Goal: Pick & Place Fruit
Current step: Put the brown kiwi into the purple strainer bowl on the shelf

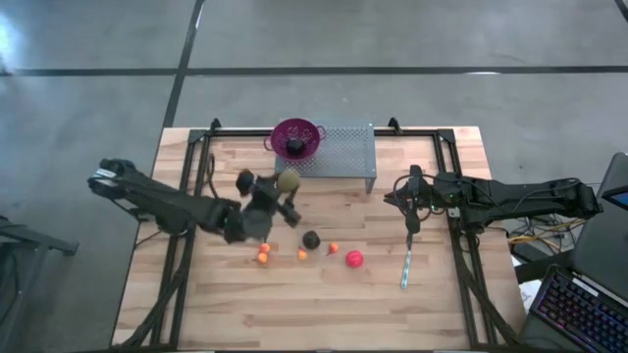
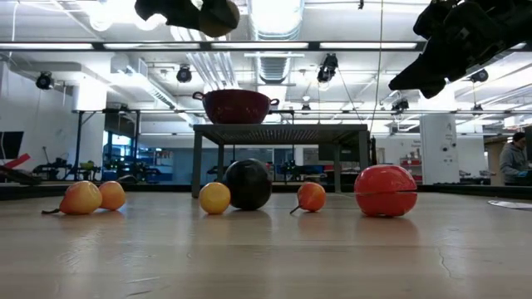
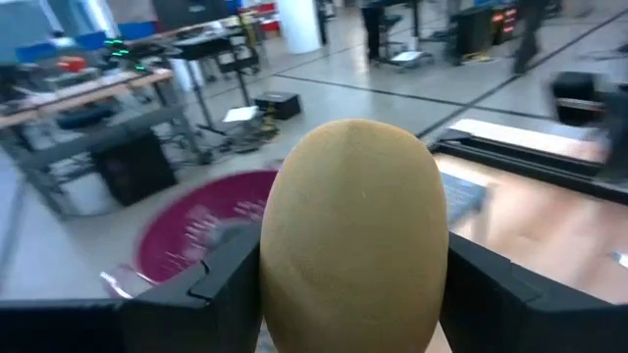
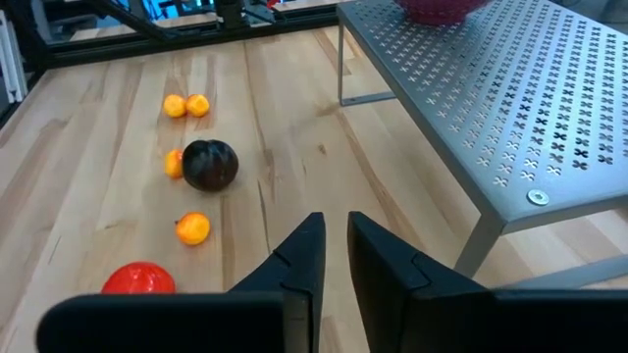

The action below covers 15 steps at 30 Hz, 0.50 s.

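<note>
My left gripper [image 1: 283,188] is shut on the olive-green oval [image 3: 353,245] and holds it high above the table [image 2: 218,17], short of the purple colander [image 1: 296,135]. The colander stands on a perforated metal rack [image 1: 343,152] with one dark ball [image 1: 294,145] inside. On the wood lie the other dark ball [image 1: 311,239], the red ball [image 1: 354,259] and several tiny orange ones [image 1: 263,255]. My right gripper [image 4: 335,230] waits at the table's right, by the rack, with its fingers almost together and nothing between them. My left gripper pinches the olive-green oval between its two fingers [image 3: 226,279], one on each side of its middle [image 3: 280,255]. The fingers come from the table's left, slanting toward the far side. The oval is lifted clear of the table, its upper end standing out past the fingertips.
A slim teal stick [image 1: 405,267] lies on the wood near the table's right, below my right gripper. The rack's legs [image 4: 340,67] stand on the far half. Bare wood spreads along the near edge [image 1: 314,314]. Black frame rails run along both sides.
</note>
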{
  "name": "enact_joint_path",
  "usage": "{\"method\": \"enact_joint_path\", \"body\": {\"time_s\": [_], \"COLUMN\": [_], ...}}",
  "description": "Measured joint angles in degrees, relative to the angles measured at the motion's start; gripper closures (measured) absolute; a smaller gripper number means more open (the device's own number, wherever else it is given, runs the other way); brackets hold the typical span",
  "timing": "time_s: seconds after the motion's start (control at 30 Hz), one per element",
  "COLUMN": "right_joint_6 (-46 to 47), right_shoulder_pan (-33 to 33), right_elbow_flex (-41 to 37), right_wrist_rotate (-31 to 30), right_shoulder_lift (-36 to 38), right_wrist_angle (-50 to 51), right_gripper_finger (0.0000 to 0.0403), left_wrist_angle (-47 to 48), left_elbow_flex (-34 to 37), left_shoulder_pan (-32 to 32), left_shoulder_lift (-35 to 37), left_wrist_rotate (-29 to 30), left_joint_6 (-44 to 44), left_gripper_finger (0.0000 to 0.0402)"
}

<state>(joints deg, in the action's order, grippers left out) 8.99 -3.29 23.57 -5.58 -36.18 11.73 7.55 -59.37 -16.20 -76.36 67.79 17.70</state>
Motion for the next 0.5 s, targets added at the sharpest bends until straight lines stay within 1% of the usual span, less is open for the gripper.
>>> {"method": "enact_joint_path", "body": {"time_s": [0.03, 0.13, 0.17, 0.33, 0.4, 0.5], "right_joint_6": [0.00, 0.00, 0.00, 0.00, 0.00, 0.00], "right_shoulder_pan": [0.00, 0.00, 0.01, 0.02, 0.00, 0.00], "right_elbow_flex": [0.00, 0.00, 0.00, 0.00, 0.00, 0.00], "right_wrist_rotate": [-0.01, -0.02, -0.01, 0.00, -0.01, -0.01], "right_shoulder_lift": [0.00, 0.00, 0.00, 0.00, 0.00, 0.00], "right_wrist_angle": [0.00, 0.00, 0.00, 0.00, 0.00, 0.00], "right_gripper_finger": [0.0356, 0.0348, 0.0345, 0.0329, 0.0322, 0.0313], "left_wrist_angle": [0.02, -0.20, -0.54, -0.63, -0.53, -0.67], "left_elbow_flex": [-0.17, -0.39, -0.52, -0.64, -0.53, -0.53], "left_shoulder_pan": [1.60, 6.90, 8.61, 16.56, 19.11, 22.59], "left_shoulder_lift": [0.52, 1.76, 1.85, 1.98, 2.02, 2.00], "left_wrist_rotate": [-1.23, -7.34, -8.35, -8.94, -9.14, -12.95], "left_joint_6": [-0.78, -1.13, -1.06, -2.03, -0.92, -0.27], "left_gripper_finger": [0.0156, 0.0156, 0.0156, 0.0156, 0.0156, 0.0156]}}
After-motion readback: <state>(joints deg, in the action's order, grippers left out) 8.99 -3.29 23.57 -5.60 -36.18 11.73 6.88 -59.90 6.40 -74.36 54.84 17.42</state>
